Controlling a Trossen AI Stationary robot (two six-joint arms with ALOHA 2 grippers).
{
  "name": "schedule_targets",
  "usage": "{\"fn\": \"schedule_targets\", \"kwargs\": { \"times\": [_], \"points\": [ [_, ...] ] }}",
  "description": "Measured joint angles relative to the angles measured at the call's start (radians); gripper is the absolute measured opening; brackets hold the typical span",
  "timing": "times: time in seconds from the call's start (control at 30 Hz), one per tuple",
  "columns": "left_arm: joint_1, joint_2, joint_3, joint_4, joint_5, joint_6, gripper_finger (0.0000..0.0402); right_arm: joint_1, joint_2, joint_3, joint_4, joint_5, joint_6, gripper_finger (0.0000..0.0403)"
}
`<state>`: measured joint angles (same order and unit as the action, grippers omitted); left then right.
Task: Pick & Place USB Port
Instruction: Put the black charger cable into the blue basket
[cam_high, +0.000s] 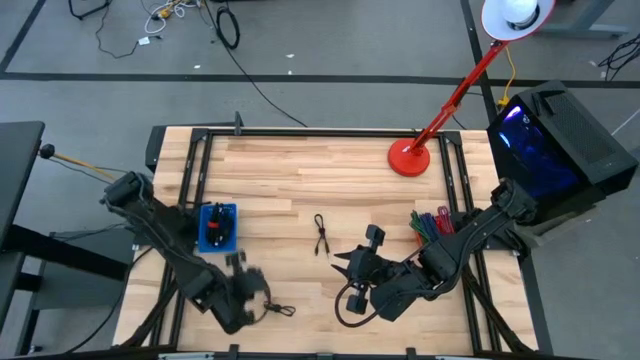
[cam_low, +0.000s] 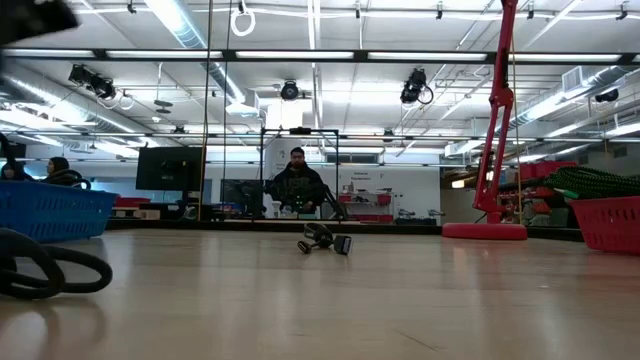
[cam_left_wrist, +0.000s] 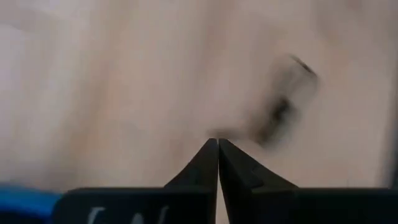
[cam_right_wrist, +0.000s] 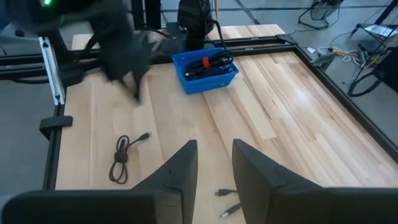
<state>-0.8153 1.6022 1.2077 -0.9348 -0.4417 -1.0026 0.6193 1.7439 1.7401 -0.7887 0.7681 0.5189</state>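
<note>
Cable lies mid-table between blue basket and red basket; left pincer clenched, right pincer released.

Wooden surface is stretching level toward the room. Small dark cable bundle is lying at mid-surface. Blue basket is sitting at the left edge, red basket at the right. Thick black cable loop is resting near left. Red lamp stand is rising right. A person is sitting beyond.
</note>
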Motion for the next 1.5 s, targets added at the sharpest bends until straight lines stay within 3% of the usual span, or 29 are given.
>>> {"fn": "schedule_targets", "kwargs": {
  "times": [0.1, 0.2, 0.57, 0.83, 1.13, 1.23, 1.37, 1.5],
  "points": [
    [-0.018, 0.032, -0.066, 0.185, 0.119, 0.070, 0.0033, 0.000, 0.000, 0.000, 0.002, 0.000, -0.003, 0.0100],
    [-0.028, 0.063, -0.103, 0.320, 0.121, 0.116, 0.0054, 0.000, 0.000, 0.000, 0.010, 0.001, -0.003, 0.0100],
    [-0.036, 0.165, -0.093, 0.420, 0.121, 0.185, 0.0158, 0.000, 0.000, 0.000, 0.029, 0.001, -0.003, 0.0100],
    [-0.014, 0.240, -0.093, 0.490, 0.111, 0.229, 0.0187, 0.000, 0.000, 0.000, 0.027, 0.001, -0.004, 0.0100],
    [0.011, 0.284, -0.092, 0.469, 0.085, 0.189, 0.0165, 0.000, 0.000, 0.000, 0.027, 0.000, -0.004, 0.0100],
    [0.020, 0.289, -0.092, 0.462, 0.091, 0.170, 0.0119, -0.001, 0.000, 0.000, 0.027, 0.000, -0.004, 0.0100],
    [0.022, 0.289, -0.092, 0.447, 0.052, 0.145, 0.0024, 0.000, 0.000, 0.000, 0.026, -0.001, -0.004, 0.0100],
    [0.021, 0.289, -0.092, 0.440, 0.023, 0.123, 0.0022, 0.000, 0.000, 0.000, 0.025, -0.001, -0.004, 0.0100]
  ]
}}
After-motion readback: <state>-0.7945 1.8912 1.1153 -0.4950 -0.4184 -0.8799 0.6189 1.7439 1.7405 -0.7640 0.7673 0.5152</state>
